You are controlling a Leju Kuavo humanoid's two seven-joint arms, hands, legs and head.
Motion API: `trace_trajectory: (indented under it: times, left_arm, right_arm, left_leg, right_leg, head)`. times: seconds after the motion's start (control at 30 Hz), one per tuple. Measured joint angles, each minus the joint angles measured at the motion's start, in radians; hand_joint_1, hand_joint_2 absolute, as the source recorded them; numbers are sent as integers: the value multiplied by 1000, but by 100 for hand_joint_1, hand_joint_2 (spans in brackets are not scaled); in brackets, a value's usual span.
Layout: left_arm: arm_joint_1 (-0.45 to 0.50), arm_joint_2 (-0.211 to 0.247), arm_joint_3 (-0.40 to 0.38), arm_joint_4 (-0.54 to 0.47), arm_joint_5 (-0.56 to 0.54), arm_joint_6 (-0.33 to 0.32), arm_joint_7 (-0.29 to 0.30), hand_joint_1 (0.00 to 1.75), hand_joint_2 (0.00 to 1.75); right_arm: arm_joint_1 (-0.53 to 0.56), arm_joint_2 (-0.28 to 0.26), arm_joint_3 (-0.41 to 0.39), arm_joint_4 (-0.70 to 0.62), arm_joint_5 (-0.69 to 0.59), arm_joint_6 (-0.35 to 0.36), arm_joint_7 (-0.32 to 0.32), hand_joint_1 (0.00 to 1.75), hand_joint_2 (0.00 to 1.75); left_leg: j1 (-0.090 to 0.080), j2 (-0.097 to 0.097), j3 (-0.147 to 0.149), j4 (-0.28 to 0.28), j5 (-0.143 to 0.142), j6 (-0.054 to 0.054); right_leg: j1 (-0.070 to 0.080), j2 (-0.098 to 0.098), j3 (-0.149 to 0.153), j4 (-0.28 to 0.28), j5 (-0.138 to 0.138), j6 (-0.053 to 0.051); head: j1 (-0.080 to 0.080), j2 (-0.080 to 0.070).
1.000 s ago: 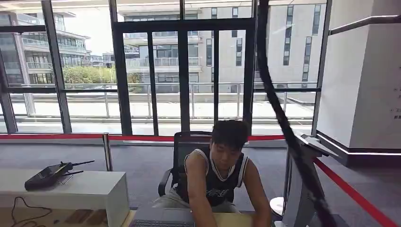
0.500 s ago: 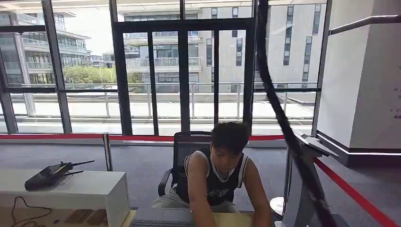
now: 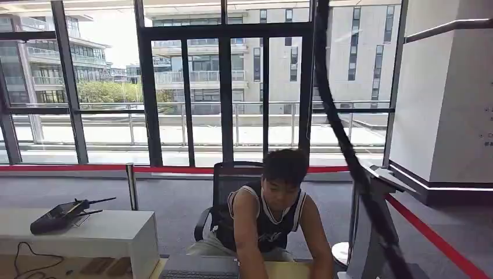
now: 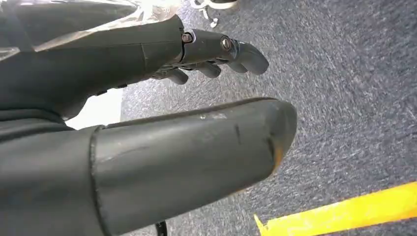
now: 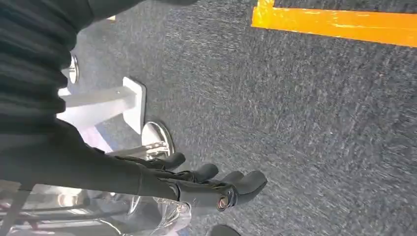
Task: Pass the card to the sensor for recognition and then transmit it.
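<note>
Card: whereabouts could not be told. Left hand [image 4: 196, 98] and right hand [image 5: 196, 184] hung over carpet, fingers apart, holding nothing. Step judged unstarted; next move calls for taking the card.

A person [image 3: 268, 224] is sitting in a black chair [image 3: 228, 180] right in front, leaning over the desk edge [image 3: 285, 270] and blocking the way straight ahead. A thick dark cable [image 3: 349, 154] is hanging across the right side. A grey stand [image 3: 372, 232] is standing just beside the person. A white table [image 3: 99, 235] is sitting on the left with a black box [image 3: 58, 215] on it. The left hand [image 4: 162, 113] is hanging over grey carpet [image 4: 354, 78], fingers apart, holding nothing. The right hand [image 5: 196, 184] is hanging spread and holding nothing, near a shiny round foot [image 5: 157, 137] and a white bracket [image 5: 105, 105]
</note>
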Motion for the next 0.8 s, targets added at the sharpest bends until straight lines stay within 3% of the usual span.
trace_trajectory:
  times: [0.1,0.2,0.4,0.8]
  left_arm:
    - [1,-5,0,-1,16,29,-34,0,0]
    - [-6,-45,3,-1,22,91,-67,0,0]
    - [-21,-82,6,-7,-3,92,-51,0,0]
    - [-22,-85,10,-9,0,76,-75,0,0]
  right_arm:
    - [8,5,-3,1,-3,-8,-9,0,0]
    - [5,10,-3,5,24,-7,7,0,0]
    - [7,14,-3,5,7,-16,10,0,0]
    - [14,13,-27,5,-28,-34,-15,0,0]
  left_leg:
    - [0,0,0,0,0,0]
    - [-1,0,0,0,0,0]
    - [-1,0,0,0,0,0]
    - [0,0,0,0,0,0]
  right_leg:
    - [0,0,0,0,0,0]
    - [-1,0,0,0,0,0]
    - [-1,0,0,0,0,0]
    - [0,0,0,0,0,0]
  head:
    - [0,0]
    - [0,0]
    - [0,0]
    - [0,0]
